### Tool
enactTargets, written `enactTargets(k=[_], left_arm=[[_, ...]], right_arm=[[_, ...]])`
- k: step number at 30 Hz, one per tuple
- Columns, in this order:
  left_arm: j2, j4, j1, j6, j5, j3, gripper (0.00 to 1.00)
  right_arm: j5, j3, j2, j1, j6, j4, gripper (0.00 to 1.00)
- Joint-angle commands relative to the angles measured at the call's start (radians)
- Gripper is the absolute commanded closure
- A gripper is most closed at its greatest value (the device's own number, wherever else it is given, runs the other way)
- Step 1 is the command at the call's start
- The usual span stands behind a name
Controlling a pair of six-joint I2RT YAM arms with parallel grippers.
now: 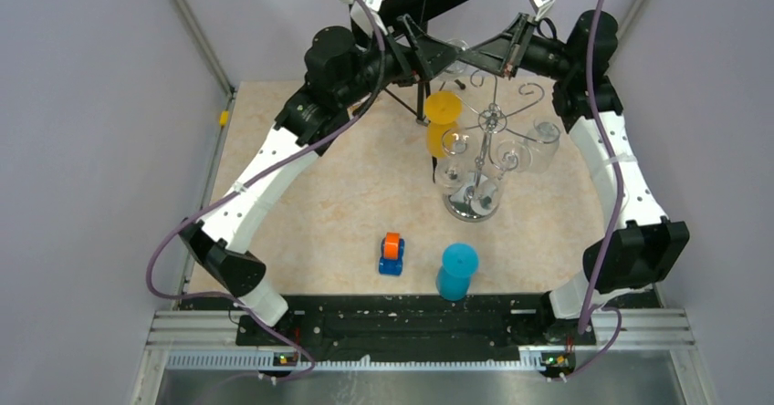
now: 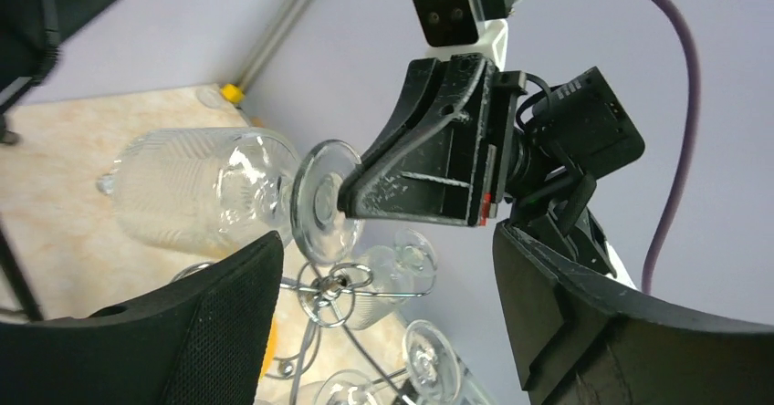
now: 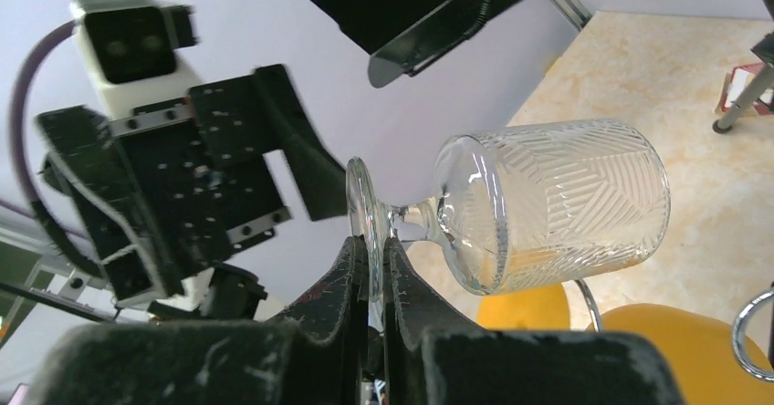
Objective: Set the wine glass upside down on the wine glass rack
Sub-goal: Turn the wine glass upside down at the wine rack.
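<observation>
**A:** Top view: your left gripper [image 1: 436,58] and right gripper [image 1: 479,58] meet tip to tip. The wine glass [image 1: 454,47] sits right where they meet, held upside down. The wine glass rack [image 1: 489,129] stands below and nearer than both tools, with a yellow cup [image 1: 444,113] at its left side.

**B:** Which of your tools has it?

**A:** Left wrist view tells you. Your left fingers [image 2: 219,323] stand wide apart with nothing between them. The glass is out ahead of them, bowl to their left, clear of both pads. The right gripper reaches in from the far side and pinches the round foot [image 2: 319,200]. The rack's curled hooks lie just under the glass.

**B:** And from your right wrist?

**A:** Your right jaws are squeezed flat on the foot's rim. Stem and bowl hang down from the foot, to the right in this view. The left gripper faces your fingers, close beside the foot.
</observation>
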Motion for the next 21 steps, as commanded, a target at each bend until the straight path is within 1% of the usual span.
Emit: enactTargets(k=[1,4,10,17,21], left_arm=[[-0.134,-0.017,-0.004,0.128,-0.139,-0.053,0.12],[-0.173,-0.064,-0.003,0.189,-0.199,-0.087,0.12],[-0.236,-0.16,-0.003,0.275,-0.249,-0.142,0.12],[-0.294,-0.172,-0.003,0.273,-0.266,-0.227,0.13],[-0.303,-0.177,-0.003,0.264,-0.262,-0.247,0.13]], right_arm=[[0.037,0.069,0.012,0.007,-0.061,-0.009,1.0],[0.062,0.089,0.028,0.007,-0.088,-0.075,1.0],[0.124,0.122,0.063,0.007,-0.133,-0.191,1.0],[0.137,0.126,0.103,0.007,-0.148,-0.236,1.0],[0.133,0.126,0.121,0.007,-0.171,-0.283,1.0]])
